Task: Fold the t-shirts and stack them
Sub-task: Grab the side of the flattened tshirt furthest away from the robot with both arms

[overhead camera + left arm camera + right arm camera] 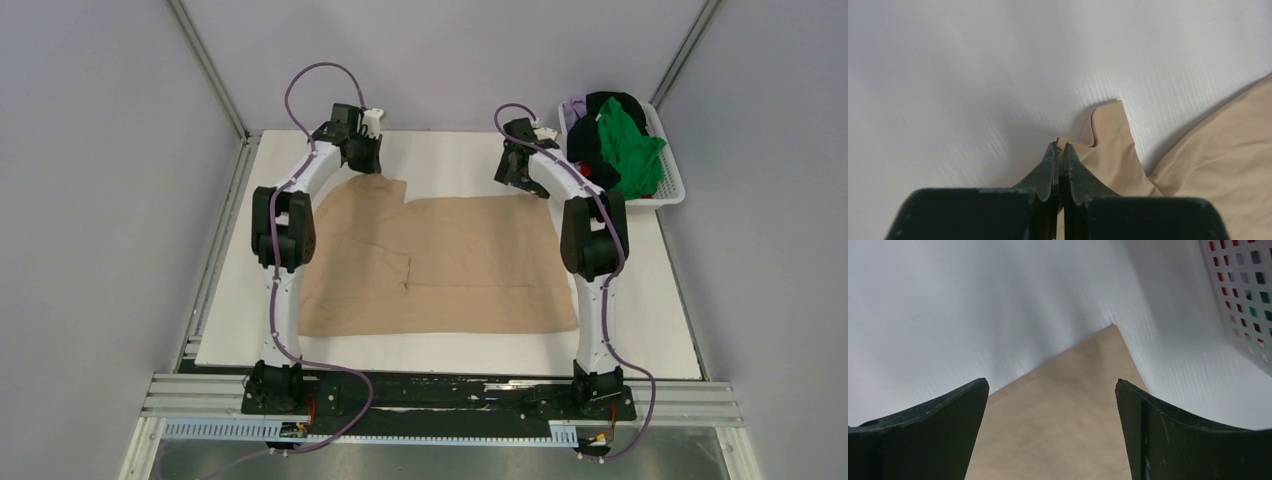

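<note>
Evidently limp, light tan t-shirt (440, 265): left hand (1059, 150) clamped, seemingly on sleeve edge; right hand (1051, 385) spread, empty; grip corners.

Left arm (283, 228): stretched forward from its base, elbow raised, forearm running to the far side, wrist pitched down. Left pincer (1058, 148): fingers pressed flat together with no gap at the tips, pinching an edge of the tan t-shirt (1108, 145). Right arm (592, 238): roughly mirrors the left, elbow up, wrist tipped down and turned inward. Right pincer (1051, 385): spread wide, both fingers (933, 425) far apart with nothing between them. It's over the same cloth's corner; can't tell from the wrist view whether the tips touch it.
</note>
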{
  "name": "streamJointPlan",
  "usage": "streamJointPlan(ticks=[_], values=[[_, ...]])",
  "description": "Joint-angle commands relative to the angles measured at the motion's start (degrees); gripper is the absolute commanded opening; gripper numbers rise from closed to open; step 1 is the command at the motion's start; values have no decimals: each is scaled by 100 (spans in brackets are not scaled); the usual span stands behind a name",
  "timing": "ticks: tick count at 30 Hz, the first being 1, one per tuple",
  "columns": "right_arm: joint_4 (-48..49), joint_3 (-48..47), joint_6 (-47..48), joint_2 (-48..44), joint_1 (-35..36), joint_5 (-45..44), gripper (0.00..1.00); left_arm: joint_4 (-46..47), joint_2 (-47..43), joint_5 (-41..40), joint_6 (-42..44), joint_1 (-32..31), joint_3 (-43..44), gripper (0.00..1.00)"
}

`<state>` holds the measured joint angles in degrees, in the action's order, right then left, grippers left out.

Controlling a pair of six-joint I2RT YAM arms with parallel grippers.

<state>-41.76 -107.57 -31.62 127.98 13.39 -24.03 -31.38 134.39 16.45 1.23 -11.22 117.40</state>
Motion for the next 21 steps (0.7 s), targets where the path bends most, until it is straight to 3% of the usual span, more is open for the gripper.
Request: streamJointPlan(ticks=[1,11,21], values=[[-279,-729,170,449,-128,-248,99,193,-513,477,302,5,-161,0],[-324,-825,314,874,-223,-477,87,476,-1269,1027,637,6,-1093,0],[-322,-178,164,396,-227,-592,43,981,-2032,1556,703,5,-2006,0]])
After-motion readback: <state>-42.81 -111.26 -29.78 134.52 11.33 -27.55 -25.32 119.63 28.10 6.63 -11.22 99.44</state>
